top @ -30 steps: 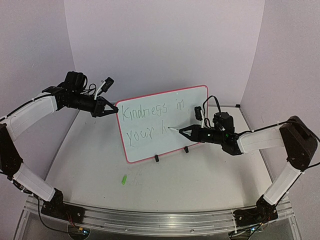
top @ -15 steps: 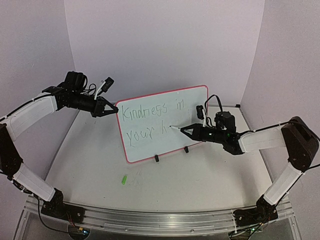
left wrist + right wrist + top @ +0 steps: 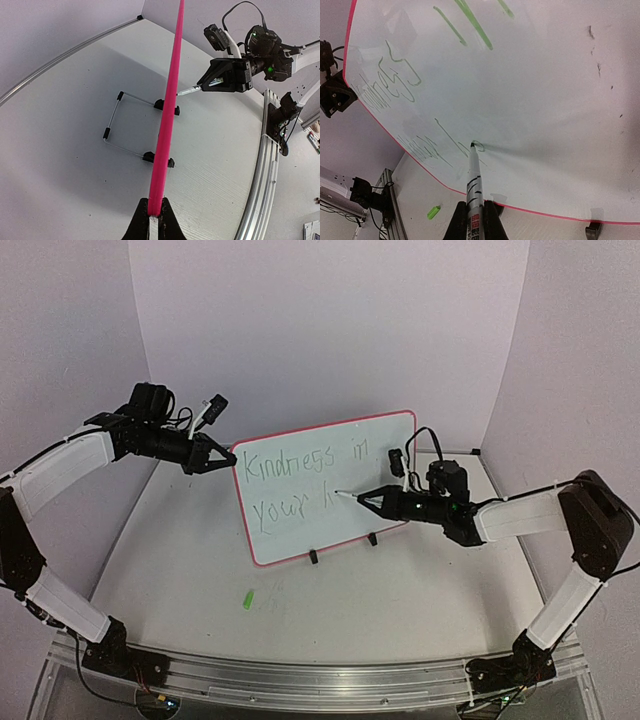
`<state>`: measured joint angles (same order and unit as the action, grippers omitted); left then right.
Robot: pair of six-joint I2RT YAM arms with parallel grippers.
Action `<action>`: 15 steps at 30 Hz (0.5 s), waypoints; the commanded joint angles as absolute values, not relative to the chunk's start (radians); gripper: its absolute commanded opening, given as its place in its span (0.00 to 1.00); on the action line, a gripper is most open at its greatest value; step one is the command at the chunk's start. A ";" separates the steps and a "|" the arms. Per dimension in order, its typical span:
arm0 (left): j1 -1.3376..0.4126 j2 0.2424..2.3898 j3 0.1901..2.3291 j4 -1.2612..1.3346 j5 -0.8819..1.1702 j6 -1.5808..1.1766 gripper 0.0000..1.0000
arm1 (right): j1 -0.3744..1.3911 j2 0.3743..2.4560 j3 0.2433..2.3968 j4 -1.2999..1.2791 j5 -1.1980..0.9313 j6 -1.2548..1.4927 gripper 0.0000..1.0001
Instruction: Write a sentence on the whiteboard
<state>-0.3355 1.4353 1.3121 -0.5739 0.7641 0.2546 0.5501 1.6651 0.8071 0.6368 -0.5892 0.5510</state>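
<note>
The whiteboard (image 3: pixel 330 485) stands tilted on its wire stand in the middle of the table, its pink rim (image 3: pixel 167 115) seen edge-on in the left wrist view. My left gripper (image 3: pixel 222 457) is shut on the board's left edge (image 3: pixel 156 212). Green writing (image 3: pixel 300 462) reads "Kindness in" above "your h" (image 3: pixel 290 506). My right gripper (image 3: pixel 368 499) is shut on a white marker (image 3: pixel 473 187), whose tip (image 3: pixel 472 145) touches the board at a small fresh loop just right of the "h".
A green marker cap (image 3: pixel 247 598) lies on the table in front of the board. The wire stand (image 3: pixel 122 120) with black clips sits behind the board. An aluminium rail (image 3: pixel 300 675) runs along the near edge, and purple walls enclose the table.
The right gripper and marker shifted slightly left along the lower line, and the tip has drawn a small stroke after the "h". The left arm has not moved.
</note>
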 commanded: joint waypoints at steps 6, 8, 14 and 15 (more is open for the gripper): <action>-0.350 1.417 1.318 -0.578 0.781 0.267 0.00 | 0.545 1.691 0.803 0.672 -0.573 0.558 0.00; -0.350 1.417 1.318 -0.579 0.781 0.266 0.00 | 0.545 1.684 0.788 0.671 -0.565 0.558 0.00; -0.350 1.417 1.318 -0.578 0.782 0.266 0.00 | 0.545 1.685 0.778 0.670 -0.558 0.558 0.00; -0.351 1.416 1.318 -0.578 0.781 0.268 0.00 | 0.545 1.688 0.778 0.670 -0.557 0.558 0.00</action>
<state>-0.3358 1.4353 1.3121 -0.5739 0.7639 0.2550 0.5503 1.6791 0.7829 0.6394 -0.5909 0.5514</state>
